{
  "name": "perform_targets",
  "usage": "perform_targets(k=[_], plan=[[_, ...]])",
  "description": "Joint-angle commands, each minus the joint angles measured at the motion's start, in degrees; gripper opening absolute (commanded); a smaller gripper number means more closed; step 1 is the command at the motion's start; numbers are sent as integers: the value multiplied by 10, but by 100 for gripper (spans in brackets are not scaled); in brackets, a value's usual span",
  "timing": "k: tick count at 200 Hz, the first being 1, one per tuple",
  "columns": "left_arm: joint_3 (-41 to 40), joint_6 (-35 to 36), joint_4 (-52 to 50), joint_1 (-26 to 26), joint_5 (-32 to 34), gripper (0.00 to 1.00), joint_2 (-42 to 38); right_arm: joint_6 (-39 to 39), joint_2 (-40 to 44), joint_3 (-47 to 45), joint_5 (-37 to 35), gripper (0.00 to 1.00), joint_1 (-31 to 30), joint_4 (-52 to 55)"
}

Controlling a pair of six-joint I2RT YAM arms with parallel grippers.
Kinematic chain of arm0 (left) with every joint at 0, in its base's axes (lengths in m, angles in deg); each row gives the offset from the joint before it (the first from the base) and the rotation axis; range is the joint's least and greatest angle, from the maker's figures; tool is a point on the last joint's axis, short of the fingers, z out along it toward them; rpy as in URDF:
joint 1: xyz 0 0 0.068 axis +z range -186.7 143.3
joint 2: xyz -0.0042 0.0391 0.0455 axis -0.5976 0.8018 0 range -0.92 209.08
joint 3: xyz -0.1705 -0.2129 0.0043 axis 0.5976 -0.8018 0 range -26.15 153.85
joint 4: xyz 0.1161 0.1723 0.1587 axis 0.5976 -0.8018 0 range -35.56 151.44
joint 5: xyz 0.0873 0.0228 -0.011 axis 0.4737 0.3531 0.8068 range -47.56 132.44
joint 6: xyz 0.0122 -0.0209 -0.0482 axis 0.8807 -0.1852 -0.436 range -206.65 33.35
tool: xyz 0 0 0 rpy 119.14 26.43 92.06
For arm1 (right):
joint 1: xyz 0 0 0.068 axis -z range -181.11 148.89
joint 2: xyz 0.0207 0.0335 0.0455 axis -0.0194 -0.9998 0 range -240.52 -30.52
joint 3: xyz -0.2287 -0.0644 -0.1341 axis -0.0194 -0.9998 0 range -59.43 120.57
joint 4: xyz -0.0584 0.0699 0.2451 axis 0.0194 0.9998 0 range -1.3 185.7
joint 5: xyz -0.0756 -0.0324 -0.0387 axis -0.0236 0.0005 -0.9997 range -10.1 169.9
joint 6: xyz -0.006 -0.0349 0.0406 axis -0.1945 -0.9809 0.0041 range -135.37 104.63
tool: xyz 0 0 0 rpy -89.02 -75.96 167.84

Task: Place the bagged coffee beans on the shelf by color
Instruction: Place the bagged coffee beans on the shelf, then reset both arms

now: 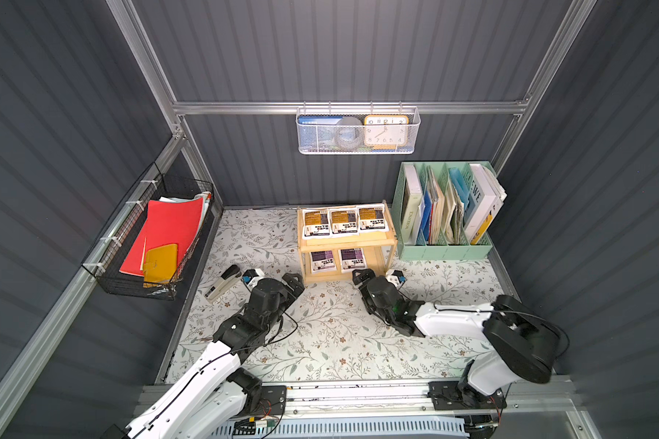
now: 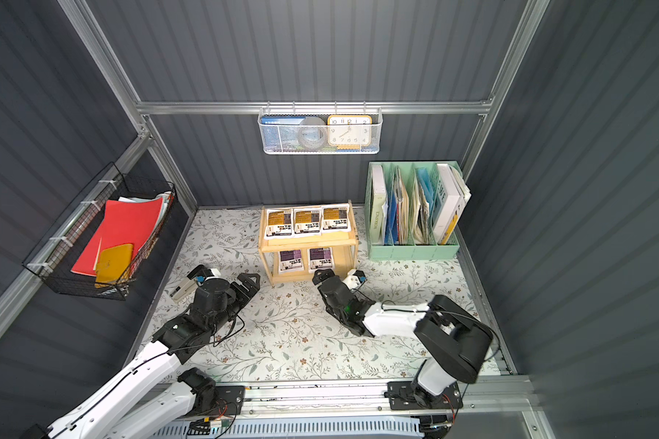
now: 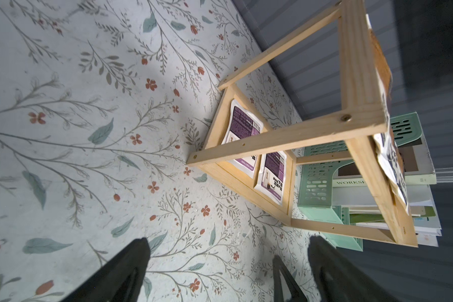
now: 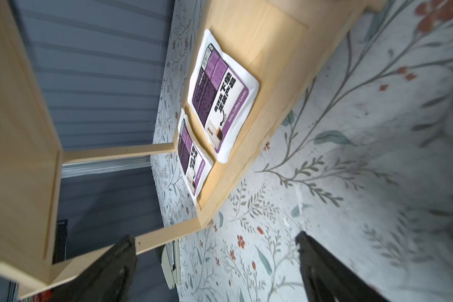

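Shelf (image 1: 347, 244): orange pouches (image 1: 344, 221) above, purple pouches (image 4: 222, 94) below.
We judge them light, limp, slick; pinch edges. Left gripper (image 3: 228, 239), right gripper (image 4: 215, 236): jaws apart.

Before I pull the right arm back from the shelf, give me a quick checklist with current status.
1. Three orange pouches on the shelf top tier: ok.
2. Two purple pouches lying flat on the lower tier: ok.
3. Right hand open and empty: ok.
4. Left hand open and empty: ok.
5. Right fingers clear of the front post: cannot tell, they overlap in the wrist view.
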Motion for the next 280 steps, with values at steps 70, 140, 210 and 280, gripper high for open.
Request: perform_targets(k=[70, 140, 210, 280], plan=[[153, 327, 76, 2, 294, 100, 99, -383, 440, -21, -76, 99, 133, 413], [5, 561, 431, 40, 341, 100, 156, -690, 491, -107, -158, 99, 347, 285], [-92, 639, 766, 190, 139, 100, 347, -699, 289, -142, -68, 99, 485, 95], [-104, 602, 932, 290, -49, 100, 509, -793, 30, -174, 18, 99, 503, -267]])
